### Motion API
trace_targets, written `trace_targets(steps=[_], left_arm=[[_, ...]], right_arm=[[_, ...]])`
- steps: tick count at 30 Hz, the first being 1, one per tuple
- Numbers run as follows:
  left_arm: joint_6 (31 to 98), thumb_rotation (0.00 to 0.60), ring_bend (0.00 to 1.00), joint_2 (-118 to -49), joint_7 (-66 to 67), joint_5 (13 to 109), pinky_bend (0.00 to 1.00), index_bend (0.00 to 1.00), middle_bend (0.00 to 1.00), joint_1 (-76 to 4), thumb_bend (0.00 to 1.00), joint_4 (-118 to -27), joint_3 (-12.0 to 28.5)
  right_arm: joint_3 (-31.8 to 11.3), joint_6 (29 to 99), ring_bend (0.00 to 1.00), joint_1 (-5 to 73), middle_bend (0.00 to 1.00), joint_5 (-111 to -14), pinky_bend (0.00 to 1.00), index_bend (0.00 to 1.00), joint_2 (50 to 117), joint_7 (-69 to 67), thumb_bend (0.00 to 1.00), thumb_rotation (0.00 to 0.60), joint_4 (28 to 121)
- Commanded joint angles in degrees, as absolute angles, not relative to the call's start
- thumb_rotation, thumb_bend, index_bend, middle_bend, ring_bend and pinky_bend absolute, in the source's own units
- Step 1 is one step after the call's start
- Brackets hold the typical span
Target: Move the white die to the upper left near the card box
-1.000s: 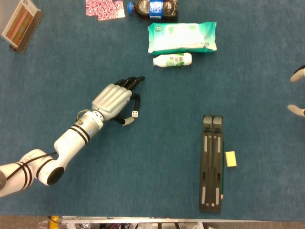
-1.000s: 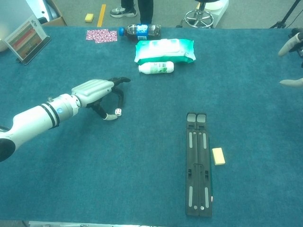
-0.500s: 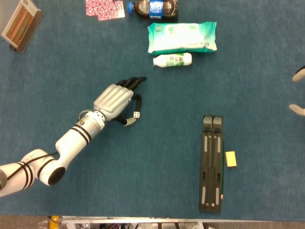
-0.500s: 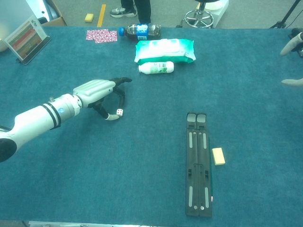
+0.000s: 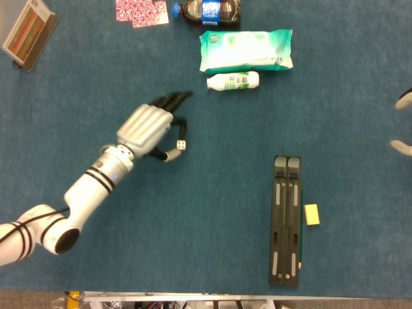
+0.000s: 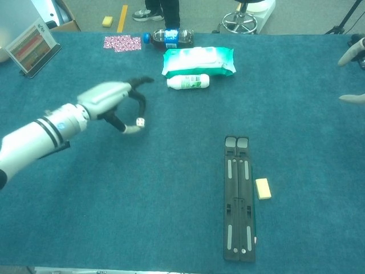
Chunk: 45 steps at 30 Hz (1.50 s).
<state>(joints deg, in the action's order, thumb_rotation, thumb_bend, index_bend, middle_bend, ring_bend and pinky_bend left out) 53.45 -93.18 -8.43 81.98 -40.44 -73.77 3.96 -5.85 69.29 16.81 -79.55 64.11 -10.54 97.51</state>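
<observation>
- The left robot hand [image 5: 149, 127] reaches over the middle-left of the blue bench [image 5: 193, 225], its arm coming in from the lower left of the head view.
- The white die [image 5: 182, 145] sits pinched between that robot hand's thumb and a dark finger; the other fingers stretch out toward the upper right, away from it.
- In the chest view the same left robot hand [image 6: 108, 97] shows from the side, and the white die [image 6: 140, 121] appears at the tip of a finger curved down over it. Whether the die touches the bench or is just off it cannot be told from either view.
- The card box [image 5: 28, 33] stands at the far upper-left corner, well apart from the die. The chest view shows its striped front face [image 6: 32, 45], tilted back; the head view sees it only from above.
- The right robot hand [image 5: 402, 122] shows only as pale fingertips at the right edge of both views [image 6: 352, 68]; they lie apart with nothing between them.
- Along the far side lie a patterned red card [image 5: 141, 11], a dark bottle [image 5: 206, 11], a green wipes pack [image 5: 246, 49] and a small white bottle [image 5: 233, 80] just in front of it.
- A black folding stand [image 5: 286, 219] lies at lower right, with a yellow block [image 5: 311, 214] just beside it.
- Only the chest view takes in the floor beyond the bench, with a person's shoes [image 6: 142, 12] and a stool base [image 6: 239, 23].
</observation>
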Motion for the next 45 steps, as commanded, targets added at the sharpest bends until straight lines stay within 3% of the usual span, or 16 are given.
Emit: trace_targets(steps=[1, 10, 18, 22, 24, 27, 29, 35, 45], left_arm=[[58.23, 0.6, 0.0, -89.62, -7.7, 82.33, 0.14, 0.57, 0.0, -38.21, 0.26, -77.36, 5.17], [66.73, 0.6, 0.0, -83.14, -7.2, 81.58, 0.14, 0.57, 0.01, -32.22, 0.26, -83.19, 5.11], [71.61, 0.6, 0.0, -86.52, -9.21, 82.16, 0.14, 0.59, 0.04, -26.78, 0.26, -78.79, 2.16], [78.82, 0.6, 0.0, -85.92, -10.11, 85.46, 0.14, 0.6, 0.07, -26.93, 0.27, -79.22, 6.4], [81.23, 0.6, 0.0, -83.9, -8.12, 86.83, 0.14, 0.57, 0.05, -27.71, 0.28, -82.51, 8.79], [80.21, 0.6, 0.0, -79.64, -3.37, 86.73, 0.14, 0.29, 0.0, -27.95, 0.2, -89.53, 9.31], [77.65, 0.6, 0.0, -78.04, -0.82, 84.55, 0.14, 0.21, 0.0, -27.12, 0.12, -92.66, 7.72], [72.45, 0.6, 0.0, -78.18, -2.61, 80.64, 0.14, 0.18, 0.0, -25.46, 0.08, -91.67, 4.3], [75.03, 0.6, 0.0, -80.45, -7.49, 82.33, 0.14, 0.25, 0.0, -23.86, 0.08, -86.64, 4.77]], right_arm=[[-5.86, 69.37, 0.29, 16.72, 0.37, -79.52, 0.48, 0.43, 64.18, -10.8, 0.0, 0.6, 97.38], [-5.76, 69.16, 0.29, 16.72, 0.37, -79.48, 0.48, 0.43, 64.85, -11.08, 0.0, 0.6, 96.97], [-5.72, 68.8, 0.29, 16.87, 0.37, -79.25, 0.48, 0.43, 65.59, -10.81, 0.0, 0.6, 96.72], [-5.77, 68.47, 0.29, 17.05, 0.37, -79.08, 0.48, 0.43, 65.72, -10.56, 0.0, 0.6, 96.7], [-5.8, 68.36, 0.29, 17.13, 0.37, -79.04, 0.48, 0.43, 65.77, -10.53, 0.0, 0.6, 96.75], [-5.76, 68.6, 0.29, 16.99, 0.37, -79.31, 0.48, 0.43, 65.87, -11.16, 0.0, 0.6, 96.68], [-5.65, 68.62, 0.29, 16.84, 0.37, -79.3, 0.48, 0.43, 66.0, -11.71, 0.0, 0.6, 96.25], [-5.3, 67.95, 0.29, 16.77, 0.37, -78.99, 0.48, 0.43, 66.23, -12.11, 0.0, 0.6, 95.46], [-5.28, 67.82, 0.29, 16.66, 0.37, -78.72, 0.48, 0.43, 66.81, -12.36, 0.0, 0.6, 94.82]])
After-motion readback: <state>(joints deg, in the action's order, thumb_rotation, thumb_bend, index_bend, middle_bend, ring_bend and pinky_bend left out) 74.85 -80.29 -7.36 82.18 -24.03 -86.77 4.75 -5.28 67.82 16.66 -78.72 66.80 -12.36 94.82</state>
